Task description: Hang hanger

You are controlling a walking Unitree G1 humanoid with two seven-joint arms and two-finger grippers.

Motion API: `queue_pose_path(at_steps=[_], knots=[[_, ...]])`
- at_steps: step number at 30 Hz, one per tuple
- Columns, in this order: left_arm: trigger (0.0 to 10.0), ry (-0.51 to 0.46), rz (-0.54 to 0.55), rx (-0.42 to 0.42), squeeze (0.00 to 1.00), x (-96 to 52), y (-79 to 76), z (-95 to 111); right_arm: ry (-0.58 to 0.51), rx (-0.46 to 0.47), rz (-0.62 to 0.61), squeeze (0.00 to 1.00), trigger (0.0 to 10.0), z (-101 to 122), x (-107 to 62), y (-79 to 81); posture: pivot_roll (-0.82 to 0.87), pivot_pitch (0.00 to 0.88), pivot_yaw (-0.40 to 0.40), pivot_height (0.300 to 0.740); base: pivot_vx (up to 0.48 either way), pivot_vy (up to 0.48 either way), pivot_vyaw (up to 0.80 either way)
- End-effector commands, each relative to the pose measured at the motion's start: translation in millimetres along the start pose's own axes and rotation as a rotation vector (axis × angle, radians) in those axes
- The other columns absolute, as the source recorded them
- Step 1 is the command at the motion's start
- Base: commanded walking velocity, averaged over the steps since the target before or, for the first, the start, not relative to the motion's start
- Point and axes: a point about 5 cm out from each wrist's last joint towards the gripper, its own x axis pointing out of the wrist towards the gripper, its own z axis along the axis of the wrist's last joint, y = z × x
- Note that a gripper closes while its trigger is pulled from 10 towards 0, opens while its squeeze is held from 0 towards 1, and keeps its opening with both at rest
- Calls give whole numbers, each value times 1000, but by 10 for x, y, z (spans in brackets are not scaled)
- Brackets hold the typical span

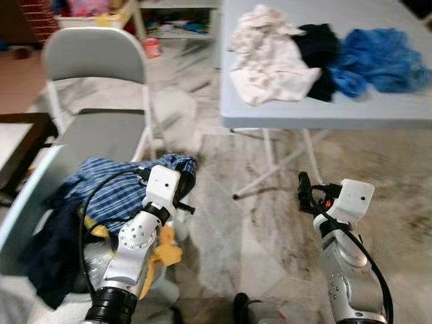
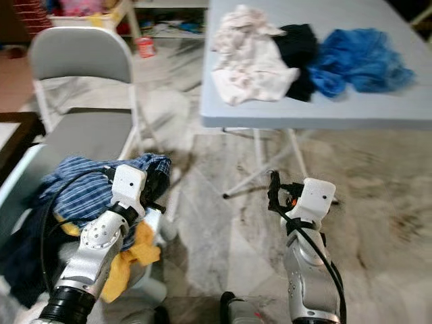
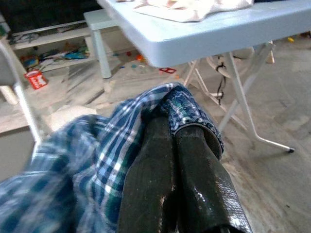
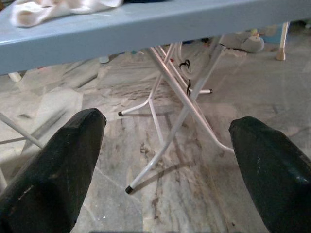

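The left gripper [image 3: 167, 131] has its two black fingers pressed together, pinching a fold of the blue checked shirt [image 1: 115, 192]. The shirt lies on top of a heap of clothes with a yellow cloth [image 1: 165, 253] under it and a dark cloth [image 1: 47, 260] hanging down at the robot's left. The heap sits low, just in front of the grey folding chair [image 1: 94, 57]. No hanger can be made out in the heap, so where it is cannot be told. The right gripper [image 4: 165, 160] hangs in the air above the marble floor [image 1: 256, 202], with its fingers spread wide and nothing between them. It points toward the white legs of the pale blue table [image 1: 324, 111]. On the table lie a white cloth [image 1: 270, 57], a black cloth [image 1: 317, 44] and a blue cloth [image 1: 381, 57], side by side and touching. A red can [image 1: 152, 47] stands on the floor behind the chair, near a low shelf [image 1: 179, 20] with bits and toys on it.
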Motion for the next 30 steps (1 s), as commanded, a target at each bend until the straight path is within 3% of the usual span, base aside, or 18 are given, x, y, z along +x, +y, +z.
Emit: queue_pose_path(at_steps=[1, 14, 30], knots=[[10000, 7, -21, -9, 0, 16, -73, -17, 6, -12, -27, 0, 10000, 0, -29, -100, -112, 198, 21, 740, 0, -247, -669], [10000, 13, -46, -22, 0, 6, -160, -40, 14, -16, -29, 0, 10000, -7, -69, -108, -127, 205, 15, 740, 0, -245, -45], [10000, 0, -71, -26, 0, 79, -201, 5, 14, -25, -43, 0, 10000, 4, -73, -148, -142, 197, 23, 740, 0, -257, -745]])
